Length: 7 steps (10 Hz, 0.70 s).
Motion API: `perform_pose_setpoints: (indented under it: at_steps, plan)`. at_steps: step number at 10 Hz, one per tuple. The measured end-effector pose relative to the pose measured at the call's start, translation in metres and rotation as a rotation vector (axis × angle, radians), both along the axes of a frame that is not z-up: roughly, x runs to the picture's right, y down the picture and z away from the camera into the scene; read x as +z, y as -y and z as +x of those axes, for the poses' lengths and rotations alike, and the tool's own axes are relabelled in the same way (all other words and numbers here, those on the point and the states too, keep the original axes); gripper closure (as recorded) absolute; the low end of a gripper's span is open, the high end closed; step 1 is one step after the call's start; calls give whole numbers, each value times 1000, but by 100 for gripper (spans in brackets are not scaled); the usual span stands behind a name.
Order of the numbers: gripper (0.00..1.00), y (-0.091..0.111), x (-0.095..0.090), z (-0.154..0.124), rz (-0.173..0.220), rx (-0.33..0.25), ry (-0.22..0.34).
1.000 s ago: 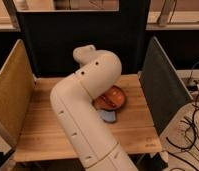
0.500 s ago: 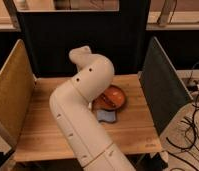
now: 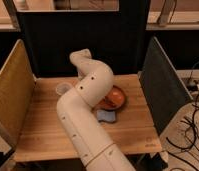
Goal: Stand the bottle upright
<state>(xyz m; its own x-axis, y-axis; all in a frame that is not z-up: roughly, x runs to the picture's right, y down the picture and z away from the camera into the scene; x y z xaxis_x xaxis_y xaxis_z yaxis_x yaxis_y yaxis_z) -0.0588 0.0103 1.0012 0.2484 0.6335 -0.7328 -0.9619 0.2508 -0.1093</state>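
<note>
My white arm (image 3: 88, 100) rises from the bottom middle of the view, bends over the wooden table (image 3: 43, 130) and ends in a rounded wrist segment (image 3: 81, 58) near the table's back edge. My gripper is hidden behind that arm, somewhere at the back middle of the table, so I give it no point. The bottle is out of sight, hidden by the arm or not in view. A translucent plastic cup (image 3: 63, 89) stands upright just left of the arm.
An orange bowl (image 3: 114, 98) sits right of the arm, with a blue flat object (image 3: 107, 116) in front of it. A tan panel (image 3: 10, 95) walls the left side, a dark panel (image 3: 160, 90) the right, a black panel the back. Cables lie at the right.
The arm has shifted slightly to the left and lowered my gripper toward the table. More of the orange bowl and the blue object now shows, and the cup has come into sight.
</note>
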Motion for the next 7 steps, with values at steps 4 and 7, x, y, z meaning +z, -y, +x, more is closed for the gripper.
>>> perform_pose_setpoints:
  at_steps: [4, 7]
  plan:
    - [20, 1, 4, -4, -13, -1, 11]
    - [20, -3, 3, 1, -34, 13, 4]
